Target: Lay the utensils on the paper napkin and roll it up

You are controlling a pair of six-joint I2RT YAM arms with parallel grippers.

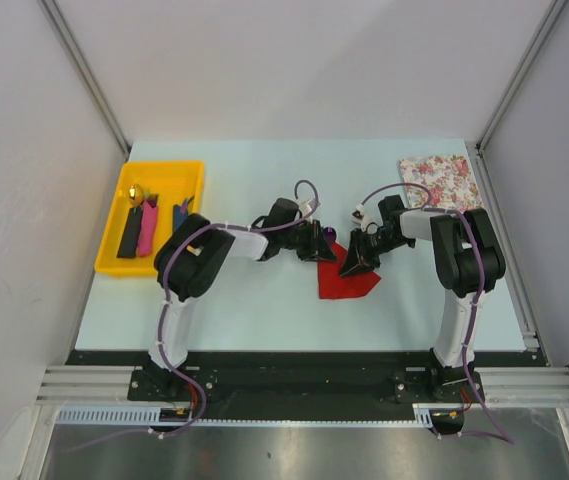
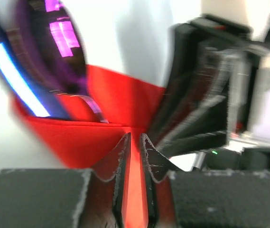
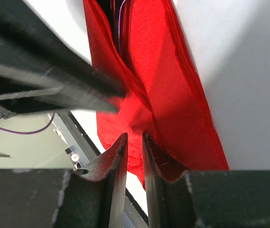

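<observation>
Meeting over the paper napkin [image 1: 349, 282] at mid-counter [image 1: 254, 310], the left fingers [image 1: 321, 245] and right fingers [image 1: 359, 257] sit at the red sheet's far edge, one on each side, in the overhead view. The napkin's near part lies flat toward the arm bases. A purple utensil [image 1: 332, 233] shows just beyond the napkin, between the two sets of fingers. Well to the napkin's left, a yellow tray [image 1: 114, 268] holds more utensils [image 1: 147, 232] with black, pink and blue handles. A flowered sheet [image 1: 438, 181] lies off to the napkin's far right.

From the left wrist, the left fingers [image 2: 126, 145] stand narrow, a raised fold of the napkin [image 2: 106, 99] pinched in the slim gap between them. The glossy purple utensil [image 2: 40, 66] sits in the napkin's lifted edge, beyond and left of the fingertips. The right fingers [image 2: 168, 128], dark and blurred, touch the napkin's right side.

From the right wrist, the right fingers [image 3: 121, 145] are narrow too, with crumpled red paper between them. The napkin [image 3: 168, 90] stretches away from their tips, and the left fingers [image 3: 101, 88] reach onto it from the left.
</observation>
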